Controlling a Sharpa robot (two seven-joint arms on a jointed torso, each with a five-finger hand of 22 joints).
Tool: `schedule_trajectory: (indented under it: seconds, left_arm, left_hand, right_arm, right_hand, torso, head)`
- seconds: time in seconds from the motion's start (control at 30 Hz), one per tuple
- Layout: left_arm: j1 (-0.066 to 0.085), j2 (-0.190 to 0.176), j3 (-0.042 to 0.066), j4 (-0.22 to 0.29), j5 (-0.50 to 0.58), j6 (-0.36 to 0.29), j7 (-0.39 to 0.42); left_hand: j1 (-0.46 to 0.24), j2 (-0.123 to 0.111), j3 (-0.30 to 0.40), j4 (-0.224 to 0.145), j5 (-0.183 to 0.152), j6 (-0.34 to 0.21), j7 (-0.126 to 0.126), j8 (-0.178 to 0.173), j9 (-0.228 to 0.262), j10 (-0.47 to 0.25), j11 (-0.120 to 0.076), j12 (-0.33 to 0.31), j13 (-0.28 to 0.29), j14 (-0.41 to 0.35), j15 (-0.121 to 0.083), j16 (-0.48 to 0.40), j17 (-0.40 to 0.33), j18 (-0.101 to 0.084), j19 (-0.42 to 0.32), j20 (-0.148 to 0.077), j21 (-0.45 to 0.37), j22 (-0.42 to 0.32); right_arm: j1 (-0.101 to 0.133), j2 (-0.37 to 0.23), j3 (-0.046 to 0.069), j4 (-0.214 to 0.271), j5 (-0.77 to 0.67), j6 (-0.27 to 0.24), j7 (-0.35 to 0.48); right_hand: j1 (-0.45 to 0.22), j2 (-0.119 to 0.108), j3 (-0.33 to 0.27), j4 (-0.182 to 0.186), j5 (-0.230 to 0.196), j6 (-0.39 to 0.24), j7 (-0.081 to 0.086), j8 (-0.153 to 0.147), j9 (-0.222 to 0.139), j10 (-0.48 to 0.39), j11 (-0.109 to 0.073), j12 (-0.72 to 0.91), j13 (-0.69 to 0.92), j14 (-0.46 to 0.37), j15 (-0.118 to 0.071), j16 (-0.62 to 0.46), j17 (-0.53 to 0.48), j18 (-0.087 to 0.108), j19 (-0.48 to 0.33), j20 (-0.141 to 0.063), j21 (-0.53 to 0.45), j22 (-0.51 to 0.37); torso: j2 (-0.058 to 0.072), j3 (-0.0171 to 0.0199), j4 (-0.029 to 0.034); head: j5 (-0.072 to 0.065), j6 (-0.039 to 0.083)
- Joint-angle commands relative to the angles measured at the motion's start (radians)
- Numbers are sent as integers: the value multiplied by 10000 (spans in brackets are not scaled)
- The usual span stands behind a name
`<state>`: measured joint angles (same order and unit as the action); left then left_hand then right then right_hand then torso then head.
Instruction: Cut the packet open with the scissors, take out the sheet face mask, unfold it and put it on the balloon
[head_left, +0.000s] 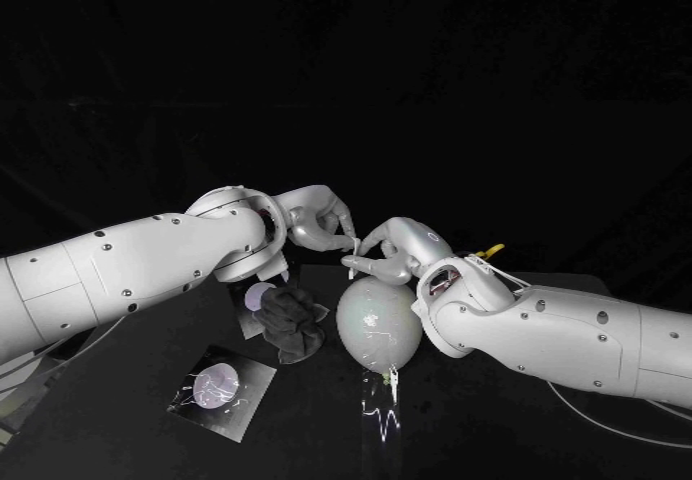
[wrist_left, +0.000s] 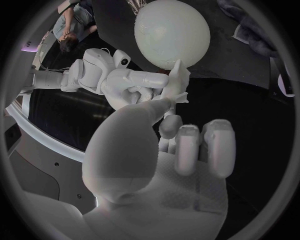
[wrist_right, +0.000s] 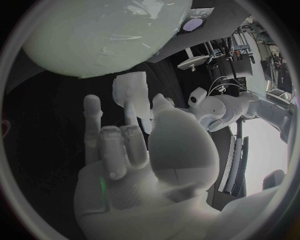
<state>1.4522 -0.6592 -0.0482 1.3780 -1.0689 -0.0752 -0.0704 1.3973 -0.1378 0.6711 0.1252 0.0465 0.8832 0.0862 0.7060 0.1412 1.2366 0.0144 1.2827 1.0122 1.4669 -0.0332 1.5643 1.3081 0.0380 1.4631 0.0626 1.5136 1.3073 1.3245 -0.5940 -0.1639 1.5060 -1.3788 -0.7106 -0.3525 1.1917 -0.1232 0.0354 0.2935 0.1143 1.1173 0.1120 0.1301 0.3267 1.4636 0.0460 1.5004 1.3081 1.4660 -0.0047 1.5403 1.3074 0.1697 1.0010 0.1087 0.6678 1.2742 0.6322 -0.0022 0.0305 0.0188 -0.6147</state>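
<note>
The folded white sheet face mask (head_left: 351, 249) hangs in the air between my two hands, above the pale balloon (head_left: 378, 325) standing on the table. My left hand (head_left: 320, 220) pinches the mask's (wrist_left: 179, 80) edge from the left, fingertips (wrist_left: 170, 102) pointing at it. My right hand (head_left: 389, 250) pinches the same mask (wrist_right: 131, 90) from the right, just over the balloon (wrist_right: 94, 35). The balloon (wrist_left: 172, 32) lies close below both hands. The cut packet (head_left: 221, 388) lies flat at the front left of the table. A yellow scissors handle (head_left: 492, 249) peeks out behind my right wrist.
A dark crumpled object (head_left: 293, 322) sits just left of the balloon, with a small pale round thing (head_left: 260, 297) behind it. Thin glinting strands (head_left: 382, 410) lie on the table in front of the balloon.
</note>
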Motion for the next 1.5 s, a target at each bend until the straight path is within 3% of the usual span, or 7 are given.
schedule_trajectory:
  seconds: [0.03, 0.5, 0.67, 0.87, 1.03, 1.2, 1.5]
  left_arm:
    - [19, 37, 16, 47, 108, 251, -101]
    - [19, 93, 16, 88, 105, 373, -245]
    - [19, 114, 17, 63, 104, 328, -253]
    - [19, 117, 17, -18, 96, 277, -246]
    - [20, 104, 16, -92, 56, 256, -250]
    - [21, 99, 15, -123, 21, 293, -249]
    - [20, 139, 13, -179, -20, 361, -228]
  left_hand:
    - [-30, -67, 163, -78, 37, 42, 39, 193, 897, 22, 14, -75, -19, 1039, -61, 65, 2627, -60, 148, 1, 25, 1353]
    - [-134, -155, 415, -159, 42, 46, 40, 253, 903, 69, 10, -120, -75, 1039, -67, 65, 2627, -70, 183, -7, 43, 1397]
    - [-134, -155, 415, -159, 42, 46, 40, 253, 903, 69, 10, -120, -75, 1039, -67, 65, 2627, -70, 183, -7, 43, 1397]
    - [-154, -167, 451, -169, 42, 46, 40, 261, 904, 63, 9, -137, -101, 1039, -68, 65, 2627, -70, 185, -8, 45, 1400]
    - [-154, -167, 451, -169, 42, 46, 40, 261, 904, 63, 9, -137, -101, 1039, -68, 65, 2627, -70, 185, -8, 45, 1400]
    - [-158, -171, 463, -173, 42, 45, 39, 263, 904, 69, 9, -134, -95, 1039, -68, 65, 2627, -73, 192, -8, 48, 1409]
    - [-160, -175, 473, -177, 41, 45, 39, 265, 904, 67, 8, -139, -102, 1039, -68, 65, 2627, -71, 186, -8, 45, 1401]
  right_arm:
    - [-5, 65, 10, -85, -603, -366, -428]
    - [-28, 291, 14, -345, -770, -449, -461]
    - [-32, 276, 14, -340, -699, -266, -286]
    - [-34, 189, 14, -263, -552, 122, 6]
    - [-34, 122, 14, -172, -440, 333, 165]
    - [-33, 42, 14, -106, -334, 394, 278]
    - [-30, -67, 14, -61, -136, 504, 462]
  right_hand:
    - [-29, 56, -106, 11, -5, 126, -38, 99, 33, 778, -106, 30, 2071, 720, -87, 42, 1970, 54, 90, -20, 70, 40]
    - [209, 114, -225, -2, 30, 355, -202, 439, 143, 801, -257, 48, 2087, 754, -218, 58, 2020, 37, 199, -141, 102, 106]
    - [1705, 429, 578, -439, -88, 237, -307, 540, 163, 803, -360, 39, 2084, 751, -313, 49, 2007, 38, 218, -217, 57, 138]
    - [2739, 542, 1313, -938, -318, 171, -309, 589, 158, 793, -376, 22, 2076, 713, -344, 15, 1934, 23, 204, -252, 25, 170]
    - [2975, 351, 1900, -1163, 88, 134, -243, 646, 140, 779, -322, -1, 2064, 704, -301, 5, 1921, 15, 172, -241, -26, 222]
    - [2738, 152, 2337, -1143, -244, 65, -210, 686, 114, 778, -290, -3, 2065, 698, -264, -1, 1910, 14, 151, -209, -73, 277]
    - [1890, -416, 2148, -647, -645, -126, -81, 663, 58, 750, -171, -64, 2019, 650, -172, -37, 1830, 31, 49, -147, -275, 277]
  torso:
    - [0, 5, -3]
    - [-6, 6, -12]
    - [-4, 2, -12]
    - [-4, 6, -11]
    - [-3, 6, -12]
    - [-1, 3, -15]
    - [1, 4, -14]
  head:
    - [6, 9]
    - [-5, 4]
    - [-10, 7]
    - [3, 12]
    - [-17, 26]
    - [-3, 20]
    - [-5, 12]
